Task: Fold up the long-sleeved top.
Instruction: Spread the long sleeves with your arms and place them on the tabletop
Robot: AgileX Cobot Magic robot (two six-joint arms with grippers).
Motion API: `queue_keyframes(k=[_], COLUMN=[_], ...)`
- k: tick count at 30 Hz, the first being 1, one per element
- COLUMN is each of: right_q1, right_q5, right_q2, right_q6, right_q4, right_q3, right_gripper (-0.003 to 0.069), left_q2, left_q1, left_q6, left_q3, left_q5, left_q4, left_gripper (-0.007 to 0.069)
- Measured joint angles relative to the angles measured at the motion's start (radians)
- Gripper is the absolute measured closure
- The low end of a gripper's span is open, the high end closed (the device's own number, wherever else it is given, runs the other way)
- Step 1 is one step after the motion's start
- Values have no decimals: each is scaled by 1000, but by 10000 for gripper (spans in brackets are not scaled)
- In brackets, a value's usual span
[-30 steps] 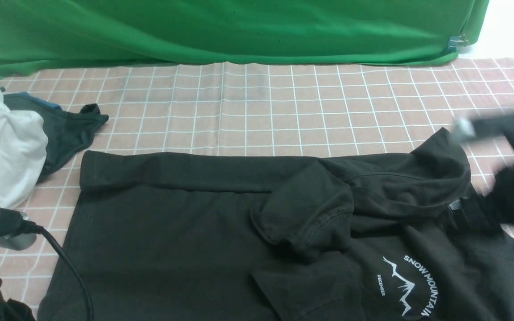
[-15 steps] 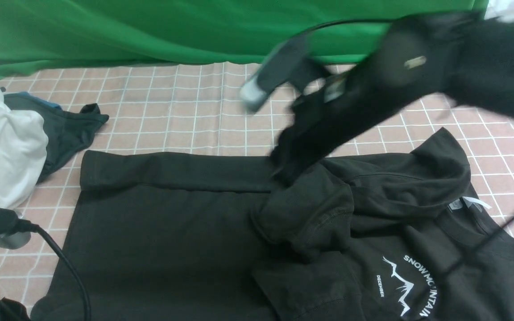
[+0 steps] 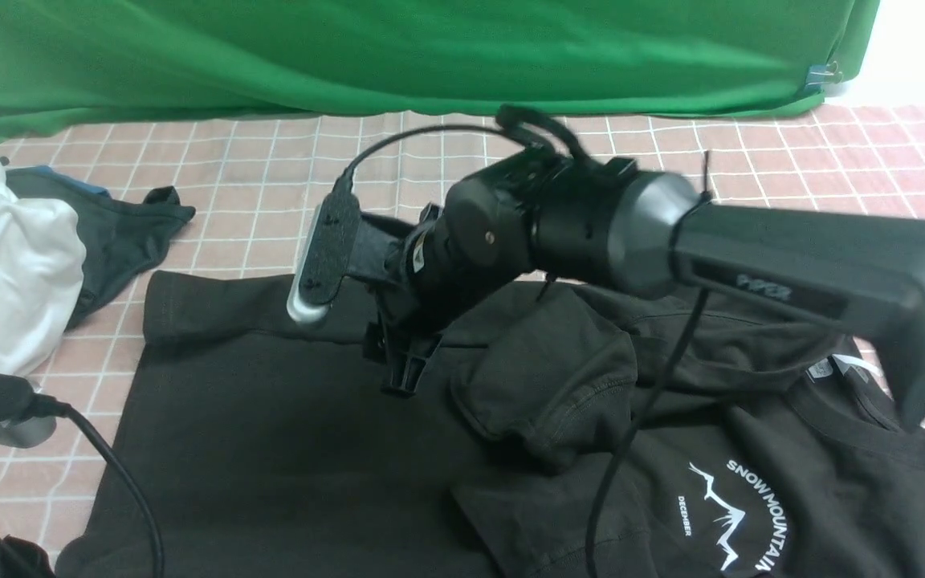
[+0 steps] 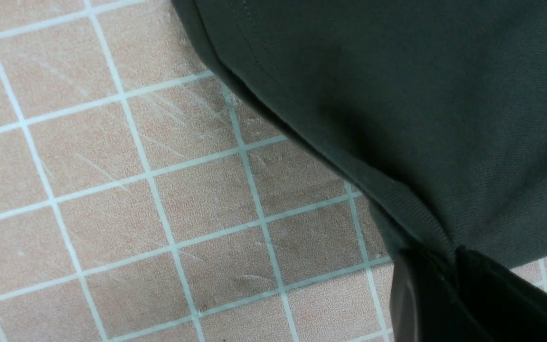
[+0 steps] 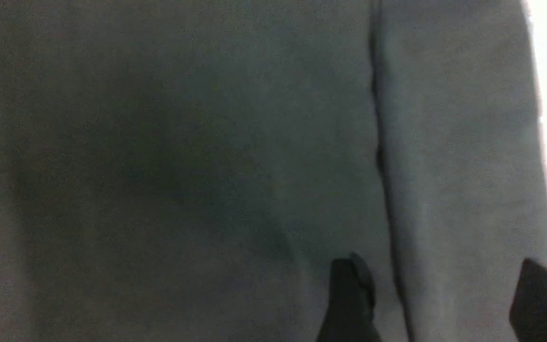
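Left claw (image 4: pixel 437 266) stays clamped on the hem of the long-sleeved top (image 3: pixel 270 417), spread along the tabletop's (image 3: pixel 462 185) near edge. Right claw (image 3: pixel 402 361) has swung in from the right edge, fingers now apart over the far fold, probably for the next grasp.

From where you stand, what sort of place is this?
Probably a robot test bench or lab: a plain green cloth backdrop hangs behind, a pink white-gridded table cover lies beneath, and a black jointed robot arm reaches over a black knit top.

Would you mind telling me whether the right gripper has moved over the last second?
Yes: the right gripper swept left across the long-sleeved top, away from its neck label.
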Motion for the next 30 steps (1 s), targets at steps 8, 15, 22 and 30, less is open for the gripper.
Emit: queue_keyframes(k=[8,15,22,30], right_q1=[-1,-23,-82,-186], right_q5=[-79,-185,-284,-436], right_q2=[63,96,98,113], right_q6=[-11,31,86,304], right_q4=[-58,-149,-161,-164], right_q3=[-5,-9,-14,-19], right_gripper=[244,472,513,473], left_q2=[0,0,0,0], left_q1=[0,0,0,0], left_q6=[0,0,0,2], left_q3=[0,0,0,0], left_q5=[-2,8,10,9], left_q4=[0,0,0,0], left_gripper=[574,574,574,574])
